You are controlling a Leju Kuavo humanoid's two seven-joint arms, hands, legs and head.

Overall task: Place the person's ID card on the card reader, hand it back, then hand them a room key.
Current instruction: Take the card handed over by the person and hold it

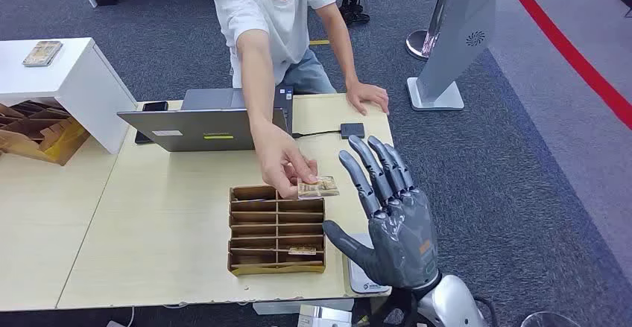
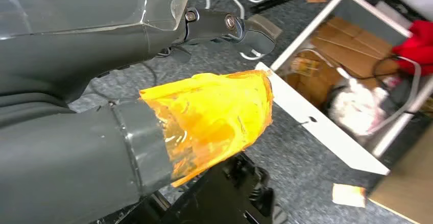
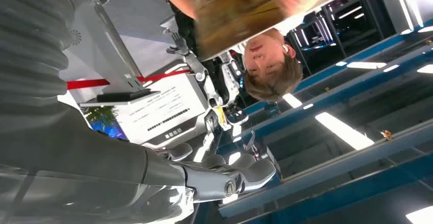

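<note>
Open grey laptop at the far edge of the light wood table, black phone just beside its left corner. White side cabinet to the left, carrying a small book-like item. Grey floor-standing kiosk on carpet, right of the table.

We see a right hand of glossy grey plastic, its fingers smooth and shiny, on a polished silver metal forearm. The surface looks like pale matt wood laminate. The card organizer is plain brown cardboard. The laptop lid is matt grey. The floor carpet is rough and blue-grey. The person's T-shirt is white cloth.
</note>
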